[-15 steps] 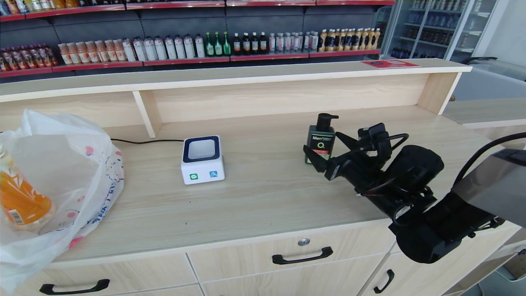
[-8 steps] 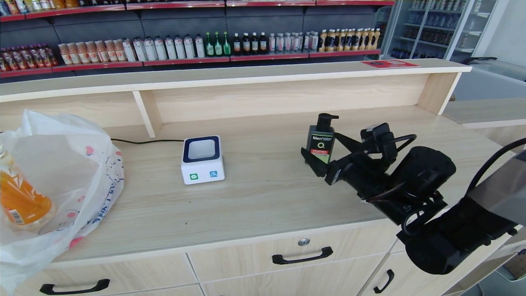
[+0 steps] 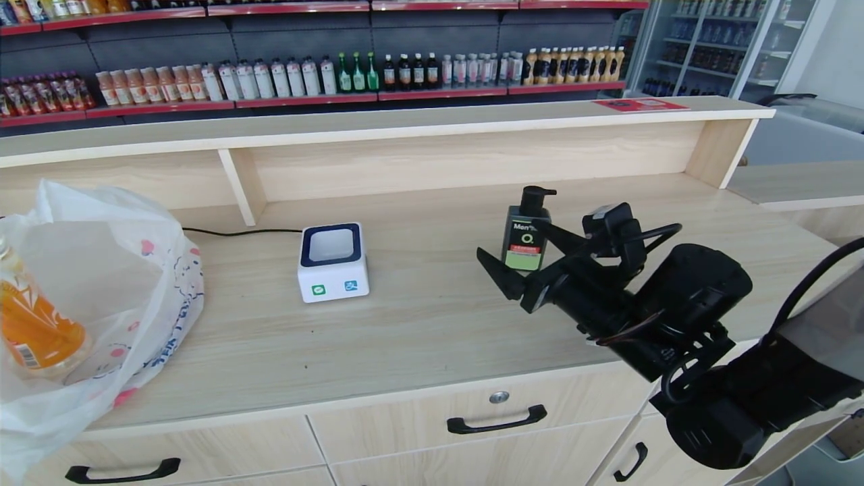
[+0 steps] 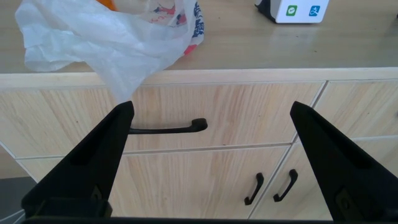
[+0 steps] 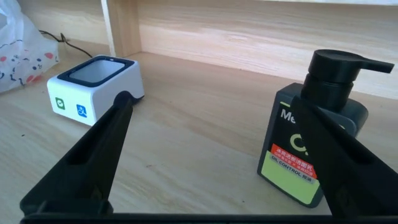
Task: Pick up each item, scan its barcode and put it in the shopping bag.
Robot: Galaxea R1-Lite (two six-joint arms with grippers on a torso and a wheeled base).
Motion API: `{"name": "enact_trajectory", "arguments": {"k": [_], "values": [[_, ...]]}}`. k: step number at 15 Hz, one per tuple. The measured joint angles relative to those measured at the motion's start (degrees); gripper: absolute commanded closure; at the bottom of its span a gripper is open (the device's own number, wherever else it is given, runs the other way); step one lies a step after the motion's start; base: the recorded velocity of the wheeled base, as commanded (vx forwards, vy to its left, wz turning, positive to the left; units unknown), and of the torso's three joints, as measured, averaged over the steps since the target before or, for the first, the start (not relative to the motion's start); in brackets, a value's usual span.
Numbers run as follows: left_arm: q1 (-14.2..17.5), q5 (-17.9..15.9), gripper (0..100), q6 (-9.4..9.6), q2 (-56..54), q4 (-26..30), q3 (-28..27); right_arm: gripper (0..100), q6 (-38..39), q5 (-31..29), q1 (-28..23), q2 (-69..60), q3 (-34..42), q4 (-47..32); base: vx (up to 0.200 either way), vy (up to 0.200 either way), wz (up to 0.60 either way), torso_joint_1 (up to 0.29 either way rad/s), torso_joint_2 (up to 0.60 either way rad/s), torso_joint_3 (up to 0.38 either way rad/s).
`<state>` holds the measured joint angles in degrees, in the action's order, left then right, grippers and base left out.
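Fingers (image 3: 499,275) of the right gripper (image 3: 509,241) are standing spread wide, clamping nothing. The pump bottle (image 3: 526,233) is standing upright on the counter (image 3: 418,317), right of centre, its black pump head on top and its green label facing the robot. The gripper is hovering low over the counter with the bottle just beyond its fingertips, the far finger lying close beside the bottle; contact cannot be told from either view. In the right wrist view the bottle is sitting nearer one finger than the other.

The scanner (image 3: 333,262), a white box with a dark-rimmed top window, is sitting well apart from the bottle, toward the robot's left, a black cable (image 3: 236,233) running from behind it. The shopping bag (image 3: 94,283) is slumping at the counter's left end, an orange drink bottle (image 3: 34,331) showing through its plastic.

The left gripper (image 4: 211,109) is hanging in front of the drawer fronts (image 4: 205,112) at about counter-top height, fingers wide apart and empty.
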<state>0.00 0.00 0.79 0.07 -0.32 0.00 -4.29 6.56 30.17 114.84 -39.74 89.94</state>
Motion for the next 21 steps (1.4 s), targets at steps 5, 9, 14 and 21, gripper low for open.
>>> {"name": "enact_trajectory", "arguments": {"k": [5,9,14,21], "values": [[0.0,0.0,0,0.05,0.0,0.0,0.0,0,0.0,0.0,-0.1,1.6,-0.4,0.0,0.000,0.000,0.00,0.000,0.00,0.000],[0.0,0.0,0,0.02,0.0,0.0,0.0,0,0.0,0.0,-1.5,2.9,-0.7,0.0,0.000,0.000,0.00,0.000,0.00,0.000],[0.0,0.0,0,0.00,0.0,0.0,0.0,0,0.0,0.0,-4.4,3.9,-2.1,0.0,0.000,0.000,0.00,0.000,0.00,0.000],[0.0,0.0,0,-0.11,0.0,0.0,0.0,0,0.0,0.0,-6.2,5.1,-3.4,0.0,0.000,0.000,0.00,0.000,0.00,0.000]]}}
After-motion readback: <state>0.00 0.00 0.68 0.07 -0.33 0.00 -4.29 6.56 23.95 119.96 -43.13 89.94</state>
